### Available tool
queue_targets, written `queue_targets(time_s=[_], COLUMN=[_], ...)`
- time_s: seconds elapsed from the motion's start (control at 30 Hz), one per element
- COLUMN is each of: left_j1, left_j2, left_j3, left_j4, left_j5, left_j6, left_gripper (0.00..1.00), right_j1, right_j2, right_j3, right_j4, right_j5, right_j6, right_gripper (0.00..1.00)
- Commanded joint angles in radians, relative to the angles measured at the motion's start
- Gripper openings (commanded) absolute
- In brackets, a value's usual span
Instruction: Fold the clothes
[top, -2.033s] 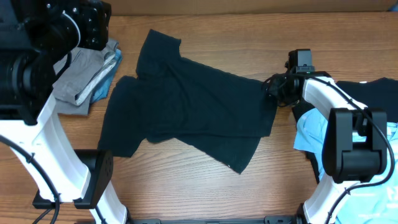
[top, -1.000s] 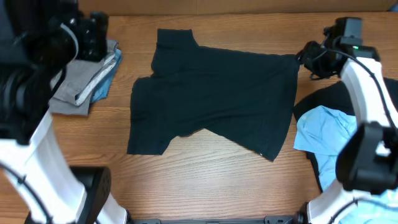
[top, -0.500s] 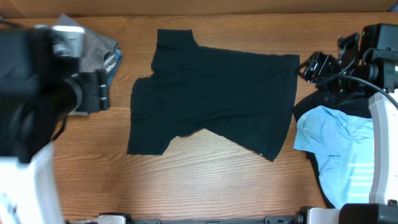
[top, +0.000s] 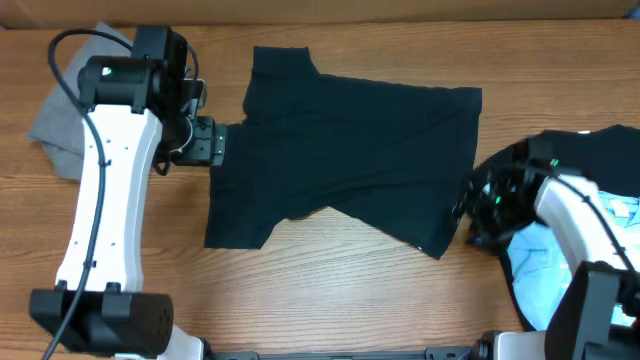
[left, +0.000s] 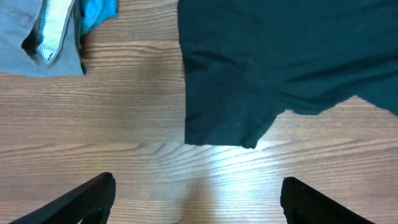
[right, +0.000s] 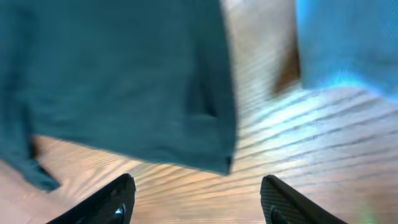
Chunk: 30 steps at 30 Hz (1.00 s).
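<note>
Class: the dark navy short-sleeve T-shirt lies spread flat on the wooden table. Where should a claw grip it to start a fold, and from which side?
Grip the dark navy short-sleeve T-shirt at its near right hem corner, coming in from the right over bare wooden table. That corner lies flat and clear of the light-blue garment, and the open right claw hangs beside it.

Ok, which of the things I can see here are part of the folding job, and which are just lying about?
Part of the job:
- navy T-shirt, spread flat mid-table
- light-blue tee, on the right
- black garment, on the right
- grey garment, far left

Just lying about:
- nothing that I can make out; only the wooden table lies under the clothes
</note>
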Motion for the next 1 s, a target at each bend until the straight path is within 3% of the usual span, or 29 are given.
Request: queue_targets(time_s=[0.0,0.4,0.53,0.6,0.63,0.7,0.97], left_j1=[0.04,0.176,0.191,0.193,0.193,0.193,0.193], left_j2=[0.034,0.04,0.04,0.04,0.04,0.04,0.04], left_j3=[-0.01,-0.01,-0.01,-0.01,-0.01,-0.01,-0.01], left_j4=[0.014,0.046,0.052,0.052,0.052,0.052,0.051], left_j5=[0.02,0.051,0.051,0.05,0.05,0.05,0.05], left_j6=[-0.019,-0.025,-0.025,-0.022,-0.021,-0.02,-0.006], left_gripper=[0.88,0.93,0.93,0.94,0.94,0.95,0.96], right_j1=[-0.001,0.013,0.047,0.053,0.053,0.047,0.025], right_j2=[-0.006,-0.006,-0.006,-0.006,-0.006,-0.008,-0.068], right_j3=[-0.098,-0.229,-0.229,-0.225,-0.222,-0.198,0.069], right_j4=[0.068,0.272,0.268,0.255,0.248,0.213,-0.147], right_j5=[-0.041,-0.097,-0.101,-0.1,-0.1,-0.087,0.22], right_j6=[0.026,0.072,0.072,0.072,0.072,0.071,0.1], right_gripper=[0.67,0.58,0.38,0.17,0.11,0.04,0.04])
